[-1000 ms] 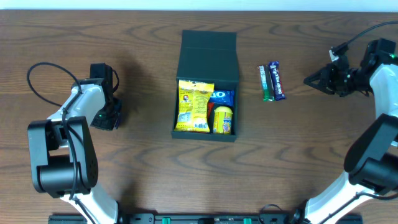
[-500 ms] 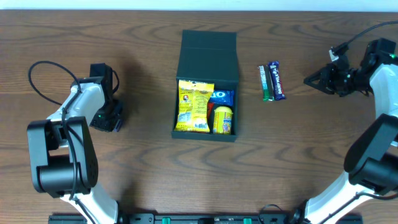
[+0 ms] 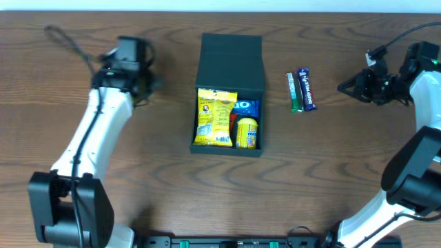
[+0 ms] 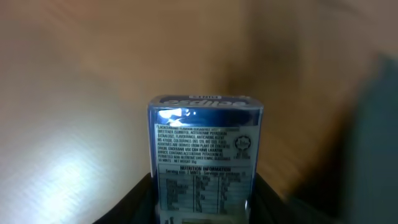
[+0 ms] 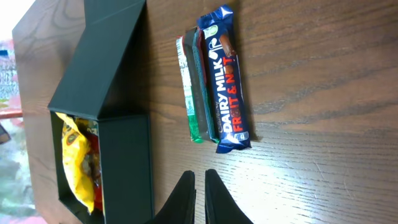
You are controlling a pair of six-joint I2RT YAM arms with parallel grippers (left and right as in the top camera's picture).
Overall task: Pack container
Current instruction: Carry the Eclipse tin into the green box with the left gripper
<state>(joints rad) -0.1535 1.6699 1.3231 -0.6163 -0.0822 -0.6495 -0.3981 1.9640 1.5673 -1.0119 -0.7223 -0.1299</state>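
The left arm (image 3: 96,138) reaches from the lower left to the upper left of the overhead frame. The left tool (image 4: 202,182) grips a blue box (image 4: 202,140) by its sides. The right arm (image 3: 422,103) bends along the right edge. The right tool (image 5: 199,177) points left, fingers pressed together.

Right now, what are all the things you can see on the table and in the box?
table: one, brown wood, under everything
container: one, dark green, table middle, lid open
snack bag: one, yellow, inside container, left
packet: one, blue, inside container, right
small pack: one, yellow, inside container, right
thin bar: one, green, right of container
chocolate bar: one, blue, beside thin bar
mint box: one, blue, in left fingers
left fingers: black, gripping mint box
right fingers: black, shut, empty
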